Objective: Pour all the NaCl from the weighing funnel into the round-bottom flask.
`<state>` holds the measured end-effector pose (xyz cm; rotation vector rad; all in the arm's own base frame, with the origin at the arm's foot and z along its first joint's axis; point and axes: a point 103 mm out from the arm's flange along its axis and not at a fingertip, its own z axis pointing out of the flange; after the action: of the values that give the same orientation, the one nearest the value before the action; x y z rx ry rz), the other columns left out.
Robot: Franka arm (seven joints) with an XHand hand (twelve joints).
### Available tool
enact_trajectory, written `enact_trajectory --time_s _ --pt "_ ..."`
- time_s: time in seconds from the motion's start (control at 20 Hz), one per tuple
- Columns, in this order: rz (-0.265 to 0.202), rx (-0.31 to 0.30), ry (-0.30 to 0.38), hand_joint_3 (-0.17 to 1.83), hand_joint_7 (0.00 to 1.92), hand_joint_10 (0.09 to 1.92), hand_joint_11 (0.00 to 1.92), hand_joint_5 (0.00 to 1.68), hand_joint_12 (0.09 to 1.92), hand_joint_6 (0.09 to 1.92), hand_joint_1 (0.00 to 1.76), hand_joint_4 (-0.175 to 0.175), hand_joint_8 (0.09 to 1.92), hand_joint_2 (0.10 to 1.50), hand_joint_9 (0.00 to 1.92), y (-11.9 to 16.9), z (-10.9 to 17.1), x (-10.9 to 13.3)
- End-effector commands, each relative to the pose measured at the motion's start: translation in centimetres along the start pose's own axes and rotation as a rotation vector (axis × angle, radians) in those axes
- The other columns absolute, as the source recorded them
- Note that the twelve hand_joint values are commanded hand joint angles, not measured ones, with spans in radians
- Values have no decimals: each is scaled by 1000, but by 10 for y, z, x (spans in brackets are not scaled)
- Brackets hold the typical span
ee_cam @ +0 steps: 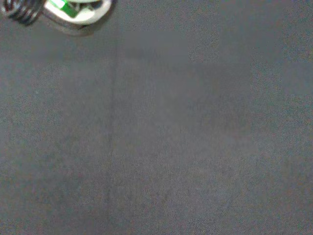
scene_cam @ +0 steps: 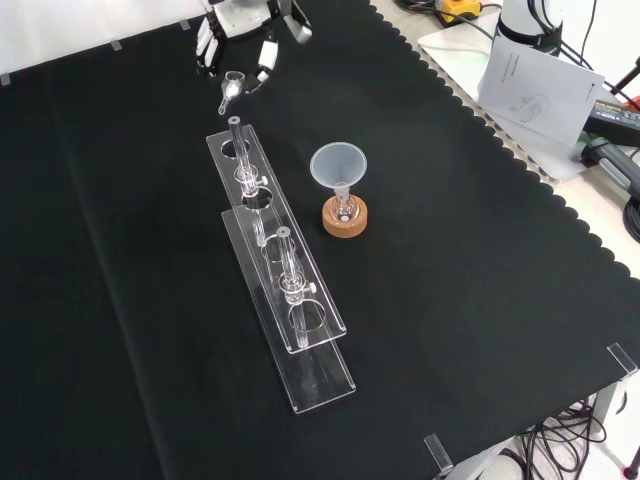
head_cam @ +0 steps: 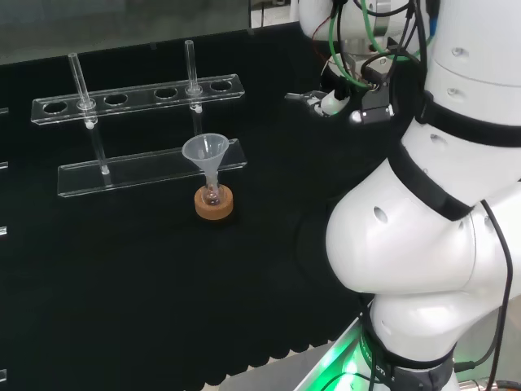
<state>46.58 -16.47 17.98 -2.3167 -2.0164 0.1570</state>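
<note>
Weighing funnel (scene_cam: 232, 87), small and clear, hangs pinched in the half-cropped hand (scene_cam: 238, 32).

Small round-bottom flask (scene_cam: 345, 213) upright on cork ring (scene_cam: 345, 222), clear funnel (scene_cam: 338, 165) in its neck

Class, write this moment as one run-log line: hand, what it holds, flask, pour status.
hand: raised, fingers curled on weighing funnel | round-bottom flask: on cork ring, funnel in neck | pour: not yet begun
</note>
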Motion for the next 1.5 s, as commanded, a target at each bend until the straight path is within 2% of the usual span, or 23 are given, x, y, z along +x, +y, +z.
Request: enact_trajectory --time_s 0.05,0.2,0.4,0.6,0.7,1.05,1.5 --pt "24 -43 -7 542 726 334 836 1207 1045 745 1094 175 622 744 1036 -30 -25 1" --pt "17 -47 -18 542 726 332 839 1207 1043 745 1094 175 623 744 1038 -41 -33 1" --pt "-8 -51 -63 542 726 330 843 1207 1040 745 1094 175 623 744 1041 -58 -44 13" --pt "-8 -58 -77 541 726 315 857 1207 1015 745 1094 175 625 744 1052 -75 -56 24" --pt "-39 -56 -115 540 726 311 863 1207 1011 744 1095 175 625 744 1056 -84 -63 38" --pt "-68 -55 -120 539 731 288 887 1211 980 737 1096 175 629 743 1082 -109 -69 65" --pt "-142 -32 -109 540 733 285 896 1213 978 734 1097 175 629 742 1102 -115 -79 94"
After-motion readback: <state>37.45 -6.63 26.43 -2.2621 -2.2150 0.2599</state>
